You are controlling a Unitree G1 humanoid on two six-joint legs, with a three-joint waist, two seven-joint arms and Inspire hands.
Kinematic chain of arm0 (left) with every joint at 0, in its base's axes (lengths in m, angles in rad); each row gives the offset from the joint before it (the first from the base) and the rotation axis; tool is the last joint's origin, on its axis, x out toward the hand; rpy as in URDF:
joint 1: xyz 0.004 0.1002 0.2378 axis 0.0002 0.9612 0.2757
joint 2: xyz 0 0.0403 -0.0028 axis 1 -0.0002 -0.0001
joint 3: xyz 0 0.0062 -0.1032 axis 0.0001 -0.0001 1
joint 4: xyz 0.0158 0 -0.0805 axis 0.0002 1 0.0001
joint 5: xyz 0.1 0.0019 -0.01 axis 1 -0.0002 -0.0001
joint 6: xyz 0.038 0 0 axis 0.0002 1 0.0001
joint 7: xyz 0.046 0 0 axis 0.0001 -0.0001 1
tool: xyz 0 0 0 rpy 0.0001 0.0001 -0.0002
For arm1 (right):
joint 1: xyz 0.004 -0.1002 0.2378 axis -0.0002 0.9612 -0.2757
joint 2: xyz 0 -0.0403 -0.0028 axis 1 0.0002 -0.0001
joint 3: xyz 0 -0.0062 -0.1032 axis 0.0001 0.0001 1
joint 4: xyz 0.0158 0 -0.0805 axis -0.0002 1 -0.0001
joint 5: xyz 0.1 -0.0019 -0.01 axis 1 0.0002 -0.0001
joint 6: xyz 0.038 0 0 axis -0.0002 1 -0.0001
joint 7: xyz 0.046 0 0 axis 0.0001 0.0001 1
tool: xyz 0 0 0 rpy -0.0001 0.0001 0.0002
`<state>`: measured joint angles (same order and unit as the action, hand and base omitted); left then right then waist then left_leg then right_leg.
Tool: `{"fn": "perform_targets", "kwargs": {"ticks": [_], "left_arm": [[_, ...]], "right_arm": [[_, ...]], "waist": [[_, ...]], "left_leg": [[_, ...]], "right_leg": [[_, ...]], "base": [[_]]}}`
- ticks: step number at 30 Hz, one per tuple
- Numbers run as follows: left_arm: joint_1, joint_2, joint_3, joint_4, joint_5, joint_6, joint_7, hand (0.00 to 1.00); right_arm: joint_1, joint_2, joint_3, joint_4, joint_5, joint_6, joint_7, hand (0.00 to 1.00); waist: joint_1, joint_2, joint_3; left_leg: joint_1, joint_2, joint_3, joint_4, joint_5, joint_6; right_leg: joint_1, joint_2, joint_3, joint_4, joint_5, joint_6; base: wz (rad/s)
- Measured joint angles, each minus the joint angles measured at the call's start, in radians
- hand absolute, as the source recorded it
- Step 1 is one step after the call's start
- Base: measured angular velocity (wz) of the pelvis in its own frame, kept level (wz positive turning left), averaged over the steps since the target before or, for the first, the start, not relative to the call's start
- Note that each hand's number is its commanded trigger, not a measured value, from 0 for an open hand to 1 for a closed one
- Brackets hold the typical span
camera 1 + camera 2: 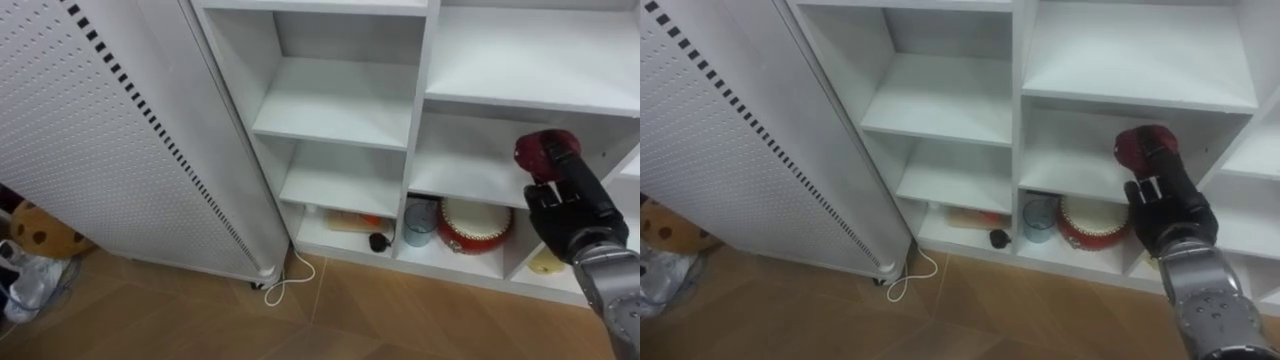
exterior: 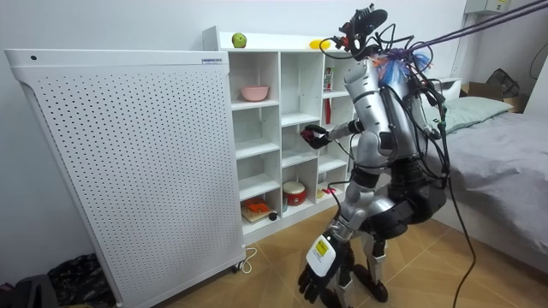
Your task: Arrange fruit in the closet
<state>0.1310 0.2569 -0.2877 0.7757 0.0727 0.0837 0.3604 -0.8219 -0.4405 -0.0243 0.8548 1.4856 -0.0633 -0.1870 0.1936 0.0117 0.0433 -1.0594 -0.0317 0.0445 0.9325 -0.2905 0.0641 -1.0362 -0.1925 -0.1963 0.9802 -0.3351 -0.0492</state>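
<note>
Mid-placement, by the look of it: gripping a dark red fruit (image 1: 532, 150) in the curled right hand (image 1: 565, 205), just in front of the bare middle shelf (image 1: 465, 172) of the closet (image 1: 420, 100). Next, probably: reaching in over the shelf's front edge, setting down, then loosening the fingers. Added by the room view: left hand (image 2: 321, 272) dangling slack near the floor, and, farther back, a green apple (image 2: 239, 40) lying atop the closet.

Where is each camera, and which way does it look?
Left eye view: on the robot's head, looking down at the shelves; right hand holds a red fruit.
Right eye view: beside it, same scene.
Room view: off in the room, sees the whole robot, left hand hanging low.
All share shelves, right hand, fruit.
</note>
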Motion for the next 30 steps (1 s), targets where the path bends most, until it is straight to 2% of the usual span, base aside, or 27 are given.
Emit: {"fn": "perform_targets", "kwargs": {"ticks": [7, 15, 22, 30], "left_arm": [[0.023, 0.006, 0.003, -0.06, 0.001, 0.004, 0.003, 0.0], [0.044, 0.006, 0.003, -0.074, -0.002, 0.02, 0.002, 0.0], [0.089, 0.007, -0.001, -0.098, -0.002, 0.021, -0.005, 0.0], [0.103, 0.007, -0.011, -0.106, 0.002, 0.021, -0.028, 0.0]], "right_arm": [[-0.058, -0.005, 0.001, -0.01, -0.011, 0.001, -0.046, 0.0], [-0.058, -0.007, 0.002, -0.01, -0.016, 0.013, -0.085, 0.0], [-0.054, -0.007, 0.002, 0.001, -0.005, 0.02, -0.087, 0.0], [-0.054, -0.011, 0.0, 0.001, 0.02, 0.019, -0.057, 0.0]], "waist": [[-0.003, -0.001, -0.003], [-0.003, -0.001, -0.0031], [0.004, 0.003, -0.002], [0.007, 0.01, -0.0022]], "left_leg": [[0.0, -0.002, 0.007, 0.008, -0.002, 0.003], [0.012, 0.002, 0.008, 0.008, -0.002, 0.003], [0.042, 0.001, 0.006, 0.005, -0.002, 0.003], [0.044, 0.001, 0.005, 0.005, -0.003, 0.001]], "right_leg": [[-0.006, -0.007, 0.006, 0.015, -0.001, 0.001], [0.007, -0.001, 0.003, 0.012, 0.0, -0.001], [0.038, -0.002, 0.002, 0.008, -0.002, 0.0], [0.042, -0.007, 0.0, 0.008, -0.002, 0.002]], "base": [[0.0], [0.0], [0.0], [0.0]]}}
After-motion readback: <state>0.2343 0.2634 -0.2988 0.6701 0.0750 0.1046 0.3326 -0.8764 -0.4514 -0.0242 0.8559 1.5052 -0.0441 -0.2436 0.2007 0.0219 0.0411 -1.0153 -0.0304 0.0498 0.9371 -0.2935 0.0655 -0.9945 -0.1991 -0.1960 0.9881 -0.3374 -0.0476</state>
